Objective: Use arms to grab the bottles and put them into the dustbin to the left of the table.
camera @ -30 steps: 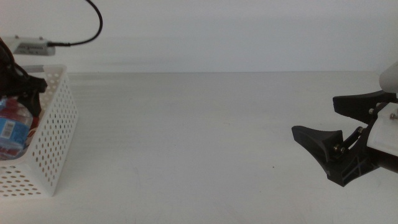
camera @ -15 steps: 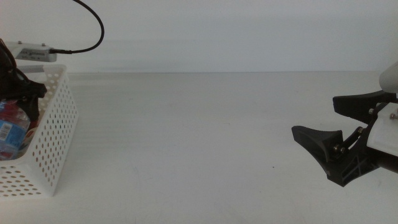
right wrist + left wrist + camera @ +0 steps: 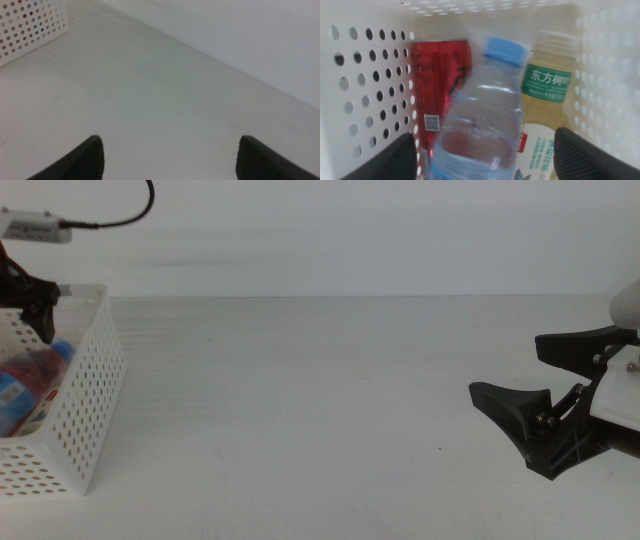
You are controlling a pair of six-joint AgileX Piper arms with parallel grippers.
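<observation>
Lying side by side inside the dustbin (image 3: 365,75), at the table's (image 3: 330,400) left edge, were all three containers: the red can (image 3: 437,95), the blue-capped water bottle (image 3: 480,125) and the bottle of yellow liquid (image 3: 547,100). The green collar on the yellow bottle carried white Chinese characters, 东方树叶, and its lower label showed small print too blurred to read. The can bore a black mark and a small QR code on its side. The left gripper (image 3: 482,162) hovered above the dustbin, its fingers spread wide and holding nothing, the water bottle lying just beneath them. Over at the table's right side the right gripper (image 3: 545,395) waited well above the surface, its fingers also spread apart and empty.
</observation>
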